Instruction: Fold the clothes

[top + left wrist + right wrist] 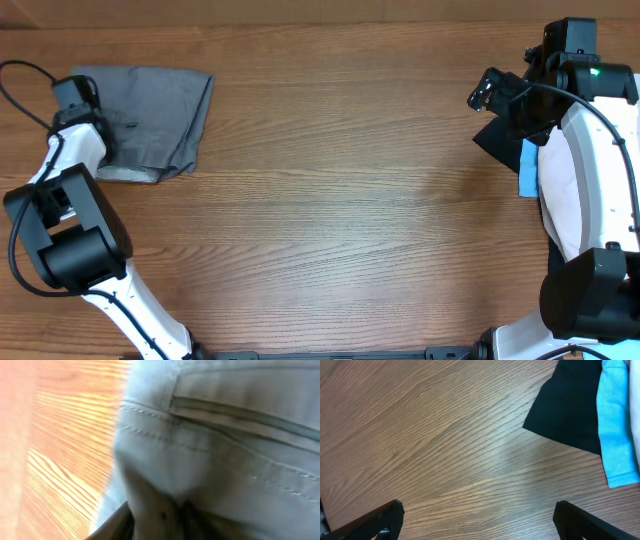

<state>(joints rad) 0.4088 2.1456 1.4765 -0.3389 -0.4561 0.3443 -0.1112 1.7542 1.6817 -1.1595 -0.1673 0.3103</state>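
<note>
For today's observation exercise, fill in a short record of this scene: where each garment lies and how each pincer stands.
Grey shorts: lying flat at the far left of the wooden table, slit pocket showing
Left pincer: at the shorts' left edge; open or shut unclear
Right pincer: open, empty, over bare wood
Right-side pile: black piece, light-blue piece and pale piece, overlapping

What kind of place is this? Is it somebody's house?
Probably not a house; it looks like a robot test bench. A robot's left arm and right arm sit at a wooden table, with grey shorts and a small pile of other clothes to fold.
</note>
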